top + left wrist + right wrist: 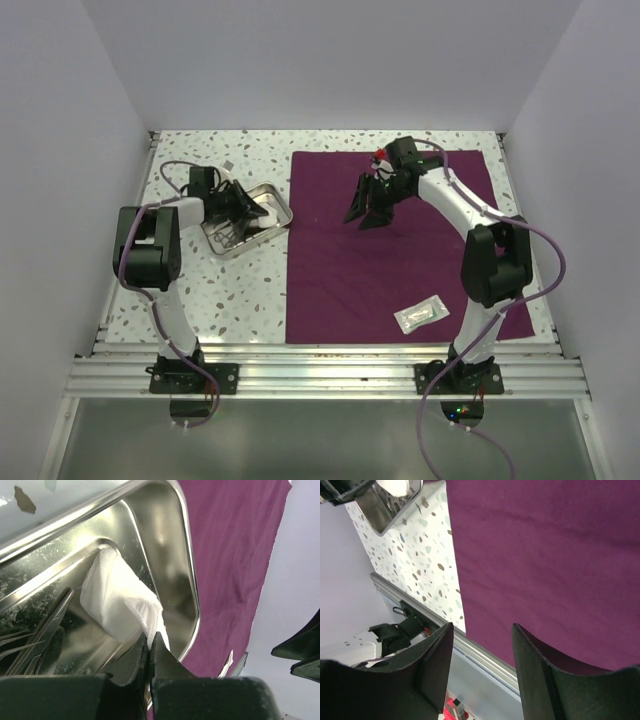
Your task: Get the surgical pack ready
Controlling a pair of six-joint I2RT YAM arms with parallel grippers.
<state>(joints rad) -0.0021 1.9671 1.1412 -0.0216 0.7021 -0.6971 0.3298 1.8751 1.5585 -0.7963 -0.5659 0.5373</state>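
The purple-maroon drape (400,250) lies flat on the table's right half. A steel tray (272,192) sits just left of it, holding instruments (35,640) and a white gauze square (115,600). My left gripper (150,640) is inside the tray, shut on a corner of the gauze. My right gripper (368,215) hovers open and empty above the drape's upper middle; its jaws stand partly apart over the drape (545,555). A clear pouch (421,315) lies on the drape's near right part.
The speckled tabletop (230,290) lies left of the drape. White walls enclose the table on three sides. An aluminium rail (320,365) runs along the near edge by the arm bases.
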